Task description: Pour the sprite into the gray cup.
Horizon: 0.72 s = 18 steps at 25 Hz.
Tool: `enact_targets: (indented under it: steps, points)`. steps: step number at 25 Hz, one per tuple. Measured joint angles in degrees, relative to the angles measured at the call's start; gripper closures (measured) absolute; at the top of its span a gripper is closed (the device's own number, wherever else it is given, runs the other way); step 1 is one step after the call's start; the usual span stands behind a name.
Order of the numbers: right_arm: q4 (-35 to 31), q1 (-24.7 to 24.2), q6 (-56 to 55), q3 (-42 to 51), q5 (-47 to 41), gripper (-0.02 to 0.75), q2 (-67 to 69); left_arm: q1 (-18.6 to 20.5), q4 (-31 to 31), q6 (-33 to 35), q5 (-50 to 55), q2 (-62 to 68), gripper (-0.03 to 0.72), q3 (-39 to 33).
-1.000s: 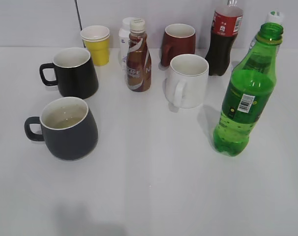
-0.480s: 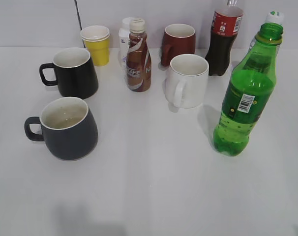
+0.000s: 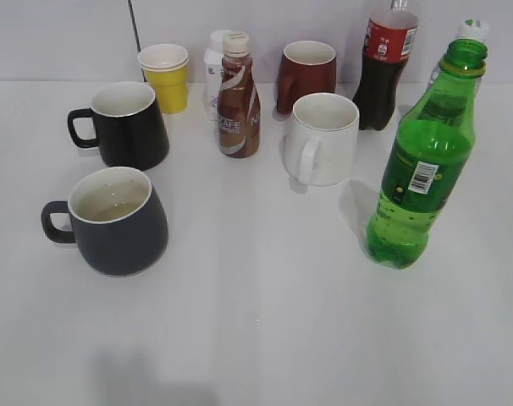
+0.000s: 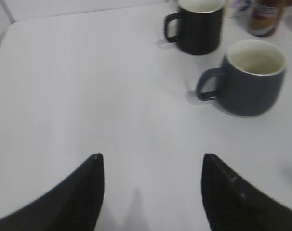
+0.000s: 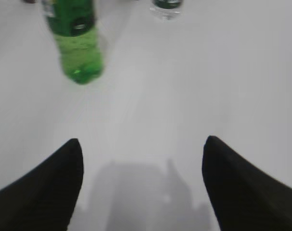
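The sprite (image 3: 420, 169) stood upright and uncapped, ready for pouring, on the white surface (image 3: 265, 338). Well left of it sat the gray cup (image 3: 117, 220), mouth up to receive the drink, its handle turned away from the bottle. Behind the sprite stood a cola bottle (image 3: 385, 63); between sprite and cup, a white mug (image 3: 322, 138). The right tool (image 5: 142, 183) hovered wide apart near the sprite, gripping nothing; the left tool (image 4: 151, 192), equally wide, faced the cup.
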State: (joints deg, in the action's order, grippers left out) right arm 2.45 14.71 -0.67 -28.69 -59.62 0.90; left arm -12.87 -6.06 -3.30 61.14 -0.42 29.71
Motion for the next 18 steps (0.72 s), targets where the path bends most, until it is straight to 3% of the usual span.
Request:
enact_targets:
  steps: [6, 18]
  points:
    - [0.0, -9.7, 0.0, 0.0, 0.0, 0.163, -1.2, 8.4, 0.0, 0.0, 0.0, 0.0, 0.203, 0.0]
    - [0.0, -10.3, 0.0, 0.1, 0.0, 0.164, -1.4, 8.9, 0.0, 0.0, -0.1, 0.0, 0.230, 0.0]
